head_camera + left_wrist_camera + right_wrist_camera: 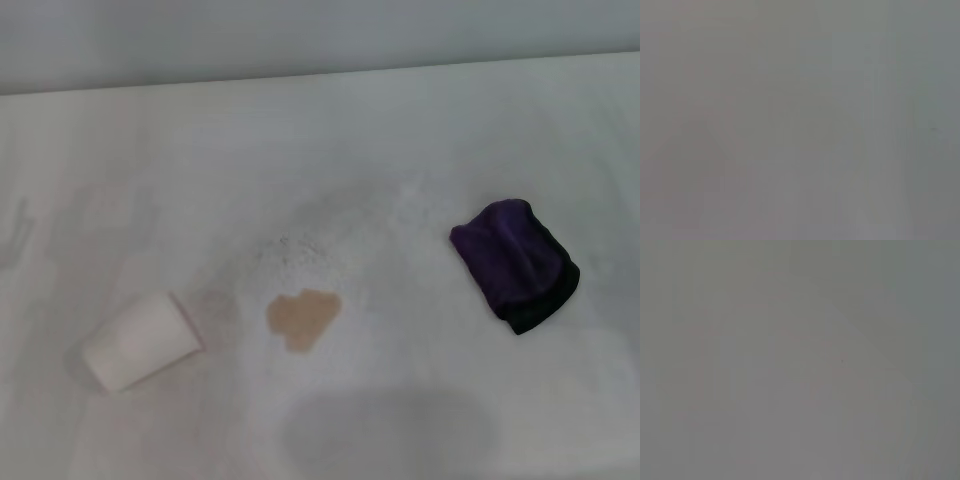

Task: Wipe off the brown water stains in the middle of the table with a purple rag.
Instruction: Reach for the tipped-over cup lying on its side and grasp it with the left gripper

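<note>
In the head view the brown water stains form one small tan blotch near the middle of the white table. The purple rag, a thick dark bundle with a black edge, lies to the right of the blotch, well apart from it. Neither gripper nor any arm shows in the head view. Both wrist views give only a plain grey field with nothing recognisable in it.
A small white cup lies on its side to the left of the blotch. Faint grey speckles dot the tabletop just behind the blotch. The table's far edge meets a grey wall.
</note>
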You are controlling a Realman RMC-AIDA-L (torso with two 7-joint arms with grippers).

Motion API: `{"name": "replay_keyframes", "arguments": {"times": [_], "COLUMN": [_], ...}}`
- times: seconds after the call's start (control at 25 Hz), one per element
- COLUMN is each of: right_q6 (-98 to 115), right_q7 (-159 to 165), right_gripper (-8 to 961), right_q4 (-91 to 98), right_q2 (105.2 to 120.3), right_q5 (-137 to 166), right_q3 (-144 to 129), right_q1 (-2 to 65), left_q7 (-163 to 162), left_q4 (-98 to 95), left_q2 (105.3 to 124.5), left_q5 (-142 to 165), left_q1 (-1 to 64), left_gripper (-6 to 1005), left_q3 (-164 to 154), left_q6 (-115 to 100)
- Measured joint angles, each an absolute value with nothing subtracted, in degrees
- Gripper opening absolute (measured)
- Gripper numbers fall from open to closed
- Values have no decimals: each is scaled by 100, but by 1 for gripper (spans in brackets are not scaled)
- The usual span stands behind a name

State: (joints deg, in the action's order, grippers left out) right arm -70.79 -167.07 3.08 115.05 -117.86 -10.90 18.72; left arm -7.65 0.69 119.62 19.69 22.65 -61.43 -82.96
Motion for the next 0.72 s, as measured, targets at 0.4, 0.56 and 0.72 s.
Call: {"name": "replay_keyframes", "arguments": {"times": [0.4,0.56,0.72], "right_q6": [-7047,-7046,-7046], "right_q7": [-16736,-16739,-16740], "right_gripper": [874,874,874], "right_q4": [307,308,308], "right_q2": [11505,11505,11505], "right_q5": [-11786,-11786,-11786], "right_q3": [-1096,-1098,-1099], "right_q1": [1919,1925,1925], "left_q7": [-765,-764,-764], "left_q4": [52,44,39], "left_q2": [11953,11952,11946], "left_q5": [1969,1969,1969], "left_q1": [2268,2268,2268], "left_gripper": [875,875,875], "left_q3": [-6143,-6143,-6143], "left_q6": [-8281,-8279,-8283]}}
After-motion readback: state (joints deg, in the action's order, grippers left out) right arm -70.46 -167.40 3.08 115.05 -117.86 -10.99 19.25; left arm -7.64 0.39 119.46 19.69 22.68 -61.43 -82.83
